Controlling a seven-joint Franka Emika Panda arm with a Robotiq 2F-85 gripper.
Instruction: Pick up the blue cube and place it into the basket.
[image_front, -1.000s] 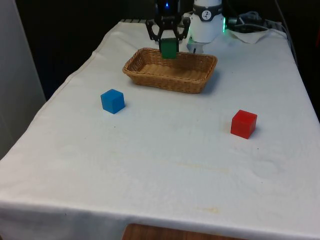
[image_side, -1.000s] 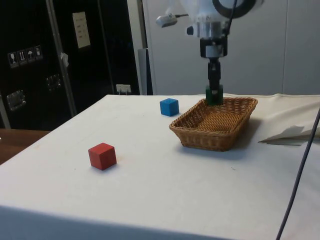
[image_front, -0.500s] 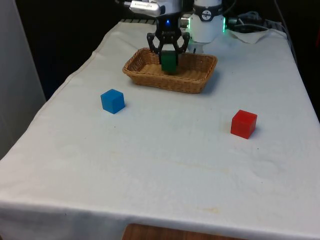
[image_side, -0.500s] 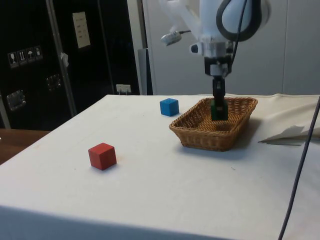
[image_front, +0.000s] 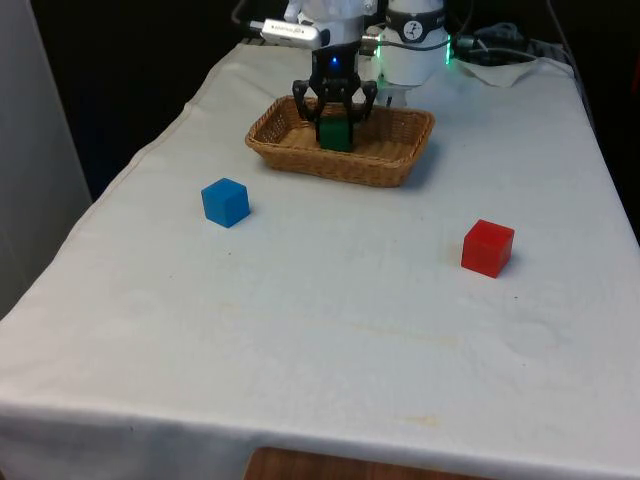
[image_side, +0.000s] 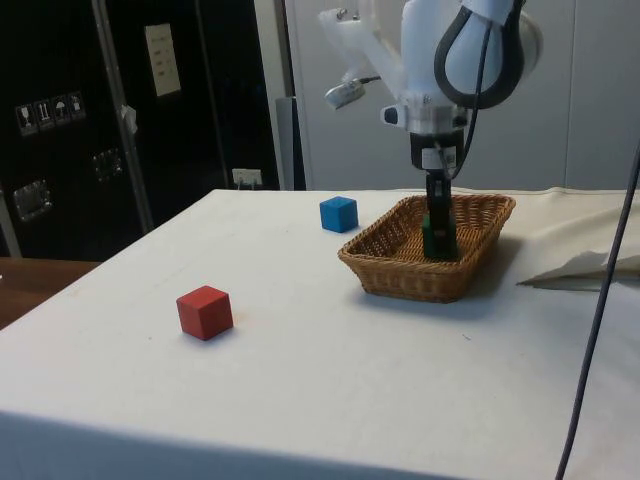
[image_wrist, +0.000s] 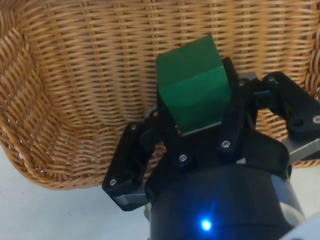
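Inside the wicker basket (image_front: 375, 165), the gripper (image_front: 335, 125) is clamped on a green cube (image_wrist: 194, 90). The blue cube (image_front: 225, 202) sits on the white cloth (image_front: 330, 330), toward the front view's left, well apart from the basket.

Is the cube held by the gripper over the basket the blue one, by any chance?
No, the gripper holds a green cube in the basket; the blue cube sits on the cloth.

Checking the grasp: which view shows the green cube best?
The wrist view: the green cube sits large between the gripper jaws, over the basket. Front and side views show it small, partly hidden.
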